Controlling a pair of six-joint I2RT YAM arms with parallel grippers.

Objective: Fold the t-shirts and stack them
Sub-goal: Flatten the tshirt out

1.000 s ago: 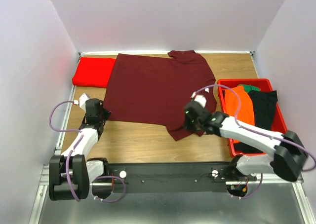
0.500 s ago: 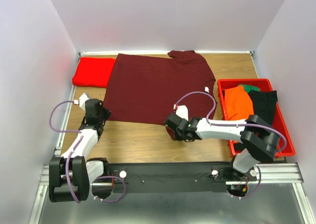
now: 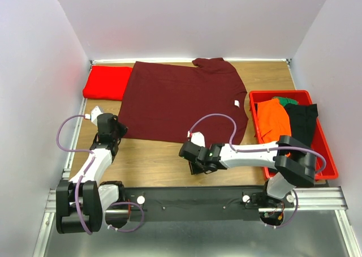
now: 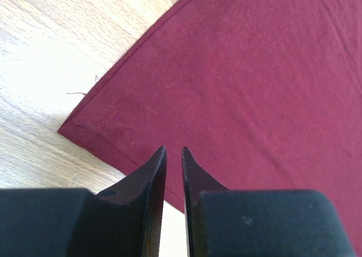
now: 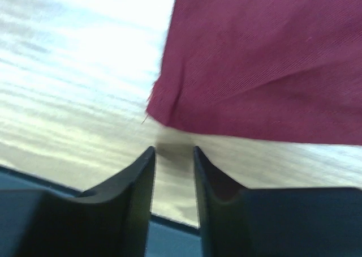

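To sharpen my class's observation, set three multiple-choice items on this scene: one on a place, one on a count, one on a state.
1. Where on the table is the red t-shirt? A. near right corner B. far left corner C. centre
2. How many t-shirts lie outside the red bin? A. one B. two C. four
3. The maroon t-shirt is: A. spread flat B. folded small C. rolled up
Answers: 1 B, it sits far left; 2 B, only red and maroon; 3 A, its whole body lies open.
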